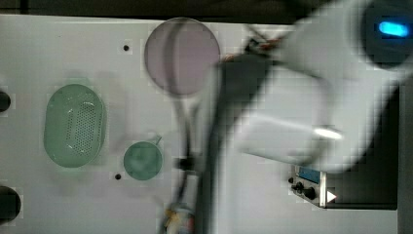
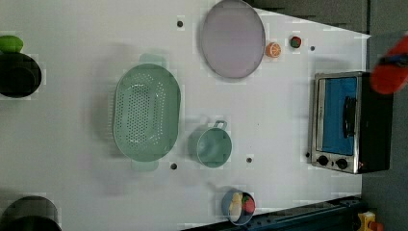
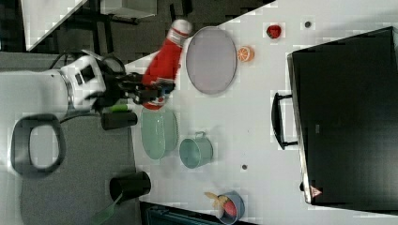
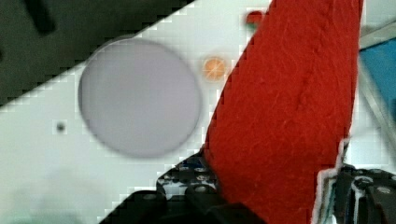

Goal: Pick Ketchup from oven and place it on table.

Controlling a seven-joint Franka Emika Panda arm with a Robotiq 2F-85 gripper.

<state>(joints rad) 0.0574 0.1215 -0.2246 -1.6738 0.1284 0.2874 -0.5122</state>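
The pincer (image 3: pixel 152 91) is clamped on the lower body of the Ketchup (image 3: pixel 165 61), a soft red bottle with a white cap, and holds it in the air, clear of the table (image 3: pixel 244 122); in the right view the bottle tilts from the pincer up toward the grey plate (image 3: pixel 211 60), its cap just beside the plate's edge as that view shows it. In the wrist view the red body (image 4: pixel 285 112) sits between the black fingers (image 4: pixel 201 191) with the plate (image 4: pixel 140 97) and an orange slice (image 4: pixel 215 68) on the white surface below. In the left view the bottle (image 2: pixel 390 67) appears as a red blur at the left view's right edge, above the black top of the oven (image 2: pixel 351 122), whose blue glass door is closed, black handle across it and two knobs beside it. Elsewhere on the table lie a green colander (image 2: pixel 146 113), a green cup with a handle (image 2: pixel 213 147), a small blue bowl holding bits of food (image 2: pixel 238 207), the orange slice (image 2: pixel 273 49) and a strawberry (image 2: pixel 295 42) near the plate. In the top view the blurred white arm (image 1: pixel 311 87) covers much of the middle, with the oven's knob panel (image 1: pixel 309 185) showing beneath it
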